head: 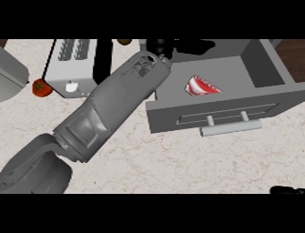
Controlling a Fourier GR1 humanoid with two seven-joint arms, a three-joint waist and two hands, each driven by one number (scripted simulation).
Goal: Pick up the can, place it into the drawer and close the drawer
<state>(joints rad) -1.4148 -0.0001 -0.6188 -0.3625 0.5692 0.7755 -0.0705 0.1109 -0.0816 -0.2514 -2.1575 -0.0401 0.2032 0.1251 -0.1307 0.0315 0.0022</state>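
Red-and-white striped, the can (202, 86) lies tilted on its side inside the open grey drawer (292, 93), at the front, right behind the drawer's front panel. Judged from this, the placing step is done and only the closing remains. The drawer front faces the viewer, with its pale bar handle (230, 127) projecting toward the lower edge; it stands pulled well out over the marbled counter (195, 159).

The left hand (181, 45) shows as a dark mass just beyond the drawer's far-left corner, at the end of a grey forearm that crosses the counter diagonally from the lower left. Whether its fingers are spread, pressed together or pinching anything cannot be told; they merge with the dark shapes behind the drawer. Its position beside the drawer's rear, not at the handle, suggests it is not placed for a push on the front.

The right hand (294, 190) shows only as a black sliver well below the drawer, at the lower right edge; its fingers cannot be told either.

Left of the drawer stands a white toaster (71, 68), with a red tomato (42, 88) touching its near-left corner. Further left a grey rounded object (0, 73) sits at the edge.

Closing likely calls for a hand set against the drawer front, pushing away from the viewer.
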